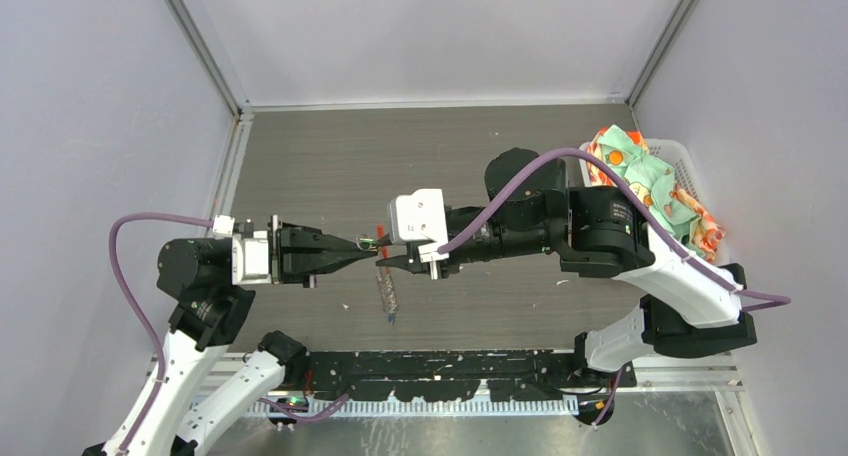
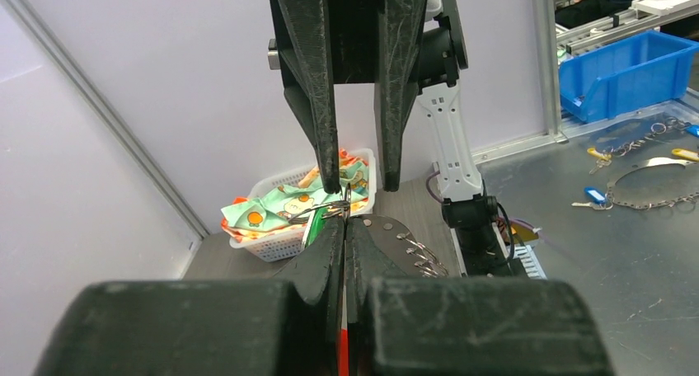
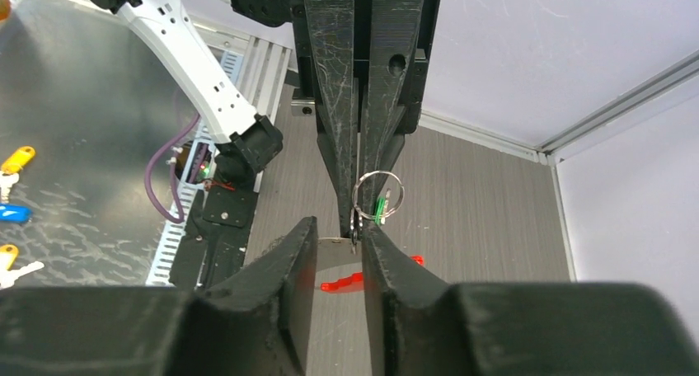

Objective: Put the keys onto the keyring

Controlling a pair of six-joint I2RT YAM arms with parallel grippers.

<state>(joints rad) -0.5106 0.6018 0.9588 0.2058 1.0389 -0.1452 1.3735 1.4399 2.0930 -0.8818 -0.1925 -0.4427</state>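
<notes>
A green key [image 3: 382, 208] is seen hanging on a wire ring [image 3: 394, 178] above the middle of the table [image 1: 330, 156], between the two arms. The ring is turned flat-on to the right wrist camera and nearly edge-on to the left one. Only a thin green sliver of the key is shown, slanting down across the ring's lower right; where its blade points cannot be told.

The ring is clamped at its edge by the left gripper [image 1: 360, 246], whose fingers are pressed together. The right gripper [image 1: 382, 262] is set tip to tip against it, its fingers apart with a clear gap and nothing gripped.

Just below, the chain [image 1: 387, 298] is laid with its long axis running from the far side toward the arm bases, slightly slanted. A red strip [image 3: 341, 284] is seen on the table under the right fingers.

The tabletop is dark grey with a wood grain. It is enclosed by pale lilac walls [image 1: 420, 36] joined by metal corner strips [image 1: 205, 46]. A white basket [image 1: 668, 148] of patterned cloth [image 1: 640, 176] is placed at the far right.
</notes>
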